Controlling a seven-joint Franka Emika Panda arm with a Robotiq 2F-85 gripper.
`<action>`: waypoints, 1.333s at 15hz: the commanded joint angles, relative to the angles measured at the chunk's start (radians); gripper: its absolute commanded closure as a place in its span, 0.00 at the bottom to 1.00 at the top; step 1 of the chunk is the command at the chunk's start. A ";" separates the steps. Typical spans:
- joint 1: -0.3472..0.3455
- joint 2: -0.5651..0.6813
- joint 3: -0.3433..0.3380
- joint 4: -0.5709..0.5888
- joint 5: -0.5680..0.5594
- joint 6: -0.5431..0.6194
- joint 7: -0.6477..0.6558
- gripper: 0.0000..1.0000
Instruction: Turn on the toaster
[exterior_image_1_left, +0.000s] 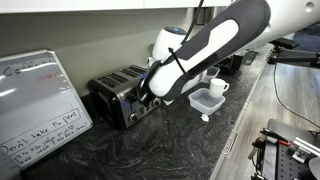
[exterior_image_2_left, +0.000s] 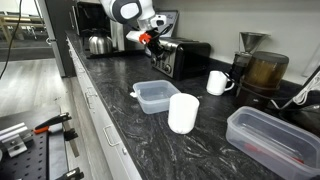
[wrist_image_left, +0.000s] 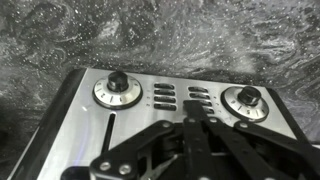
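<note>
The toaster (exterior_image_1_left: 118, 92) is a brushed silver box with dark top slots, standing on the dark marble counter against the wall; it also shows in an exterior view (exterior_image_2_left: 182, 58). My gripper (exterior_image_1_left: 148, 98) is at its front panel, also seen in an exterior view (exterior_image_2_left: 152, 42). In the wrist view the toaster's front (wrist_image_left: 85, 125) fills the lower part of the frame, with two knobs (wrist_image_left: 117, 88) (wrist_image_left: 247, 100) and rows of buttons between them. My gripper (wrist_image_left: 197, 125) is shut, its fingers pressed together, with the tips against the panel's middle at the lower buttons of the right-hand row. A lever slot (wrist_image_left: 108, 140) runs down on the left.
A whiteboard (exterior_image_1_left: 38, 105) leans on the wall beside the toaster. A clear plastic container (exterior_image_2_left: 154, 96), a white cup (exterior_image_2_left: 183, 112), a white mug (exterior_image_2_left: 217, 82), a second container (exterior_image_2_left: 268, 135), a kettle (exterior_image_2_left: 97, 44) and a black coffee machine (exterior_image_2_left: 262, 70) stand on the counter.
</note>
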 joint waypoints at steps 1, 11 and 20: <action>0.051 -0.037 -0.095 -0.005 -0.059 -0.094 0.089 1.00; 0.078 -0.066 -0.143 0.004 -0.097 -0.238 0.150 1.00; 0.077 -0.055 -0.124 0.026 -0.001 -0.163 0.128 1.00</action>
